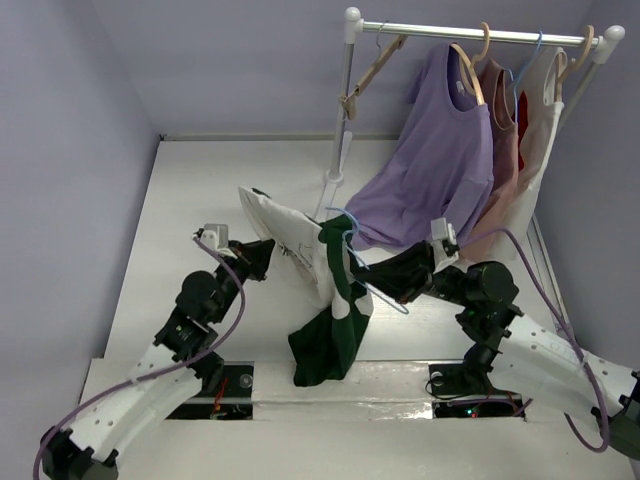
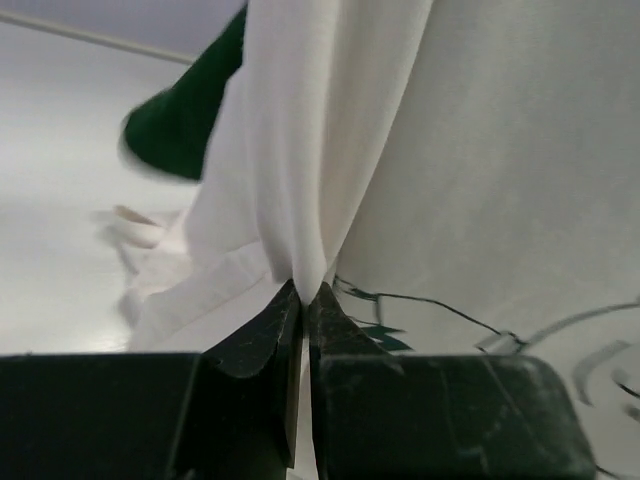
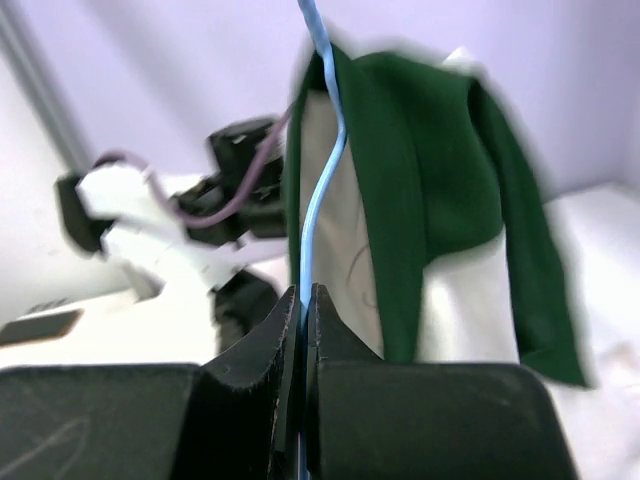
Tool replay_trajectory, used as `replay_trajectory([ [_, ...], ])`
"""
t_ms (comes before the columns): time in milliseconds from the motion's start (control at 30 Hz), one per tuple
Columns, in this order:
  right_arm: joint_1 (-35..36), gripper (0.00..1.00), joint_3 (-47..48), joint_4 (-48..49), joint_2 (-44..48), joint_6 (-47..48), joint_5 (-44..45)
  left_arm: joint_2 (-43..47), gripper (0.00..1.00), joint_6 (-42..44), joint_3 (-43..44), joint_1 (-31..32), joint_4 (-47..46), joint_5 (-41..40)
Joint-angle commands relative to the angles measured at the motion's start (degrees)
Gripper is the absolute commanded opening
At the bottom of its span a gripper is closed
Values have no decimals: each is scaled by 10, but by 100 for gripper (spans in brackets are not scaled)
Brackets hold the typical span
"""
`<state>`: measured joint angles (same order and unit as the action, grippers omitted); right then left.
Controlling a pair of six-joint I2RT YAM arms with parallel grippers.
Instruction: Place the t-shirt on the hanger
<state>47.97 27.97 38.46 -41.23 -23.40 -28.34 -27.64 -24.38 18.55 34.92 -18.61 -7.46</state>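
Top view, centre of frame: held the t-shirt (image 1: 335,330) up off the table (image 1: 190,180) between 2 arms, with the cream body stretched toward the left and a dark green sleeve drooping toward the lower centre. Draped the cloth partly over the hanger (image 3: 305,260), leaving the curved hook just visible above it at mid-frame. Gripped a fold of cream fabric in the left gripper (image 1: 262,258), left of centre. Left wrist view: showed both fingers (image 2: 255,345) pressed together on that fold at the lower middle, with black printed lines to the right and green cloth at the upper left. Gripped the hanger in the right gripper (image 1: 375,278), right of centre. Right wrist view: showed the fingers clamped on the thin light-blue wire at the lower middle, with the wire rising to the top edge beside the green collar and sleeve. Upper right of the top view: stood a rack (image 1: 480,35) carrying a lavender t-shirt (image 1: 430,170), a pink top (image 1: 503,150), a white top (image 1: 540,130) and, at its left end, a wooden hanger (image 1: 375,65).
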Motion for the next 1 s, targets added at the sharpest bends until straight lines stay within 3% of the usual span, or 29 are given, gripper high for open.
replay_trajectory([
  [0,-4,0,32,110,5,66,58,57,0,-51,0,10,24,53],
  [133,29,0,41,143,-63,89,113,63,0,-103,-23,37,-40,130],
  [233,88,0,50,167,-113,149,199,25,0,-92,-25,100,-44,84],
  [367,126,0,38,273,-143,204,332,-9,0,-81,-9,177,-45,8],
  [433,134,0,17,297,-123,225,375,2,0,-69,10,184,-5,-34],
  [533,134,0,-1,223,-49,227,374,52,0,-45,64,184,50,-77],
  [633,134,0,-19,168,-46,216,398,33,0,-49,103,184,83,-66],
  [767,134,0,-55,299,-85,250,490,-38,0,-97,74,199,67,-53],
  [867,134,0,-81,326,-27,259,511,-15,0,-109,72,205,112,-118],
  [967,134,0,-120,333,34,266,525,42,0,-134,78,205,226,-198],
])
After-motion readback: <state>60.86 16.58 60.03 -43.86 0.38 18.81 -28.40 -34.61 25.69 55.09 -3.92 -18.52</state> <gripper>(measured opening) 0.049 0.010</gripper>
